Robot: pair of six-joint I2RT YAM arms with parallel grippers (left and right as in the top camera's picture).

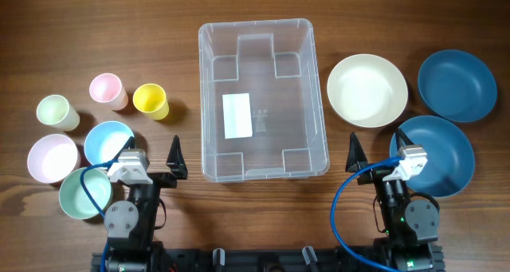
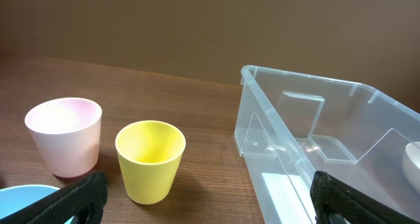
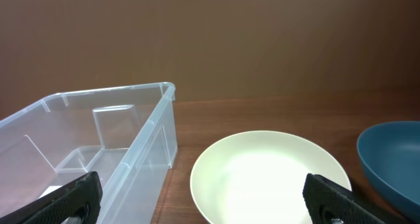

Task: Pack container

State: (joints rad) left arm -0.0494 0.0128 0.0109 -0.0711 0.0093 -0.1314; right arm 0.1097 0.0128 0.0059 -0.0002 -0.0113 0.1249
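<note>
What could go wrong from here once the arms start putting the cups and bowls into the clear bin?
1. The blue cup, lilac cup and green cup crowd together by the left gripper; its open jaws could knock a neighbour over.
2. The cream bowl is wide and shallow, so a rim pinch may slip.
3. The container is empty and probably light; a bowl catching its wall could shove it.

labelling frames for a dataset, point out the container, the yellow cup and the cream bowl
container (image 1: 275,112), overhead view, bare patch of its base
yellow cup (image 2: 150,181), left wrist view, front outer wall
cream bowl (image 3: 270,181), right wrist view, inner surface
</note>
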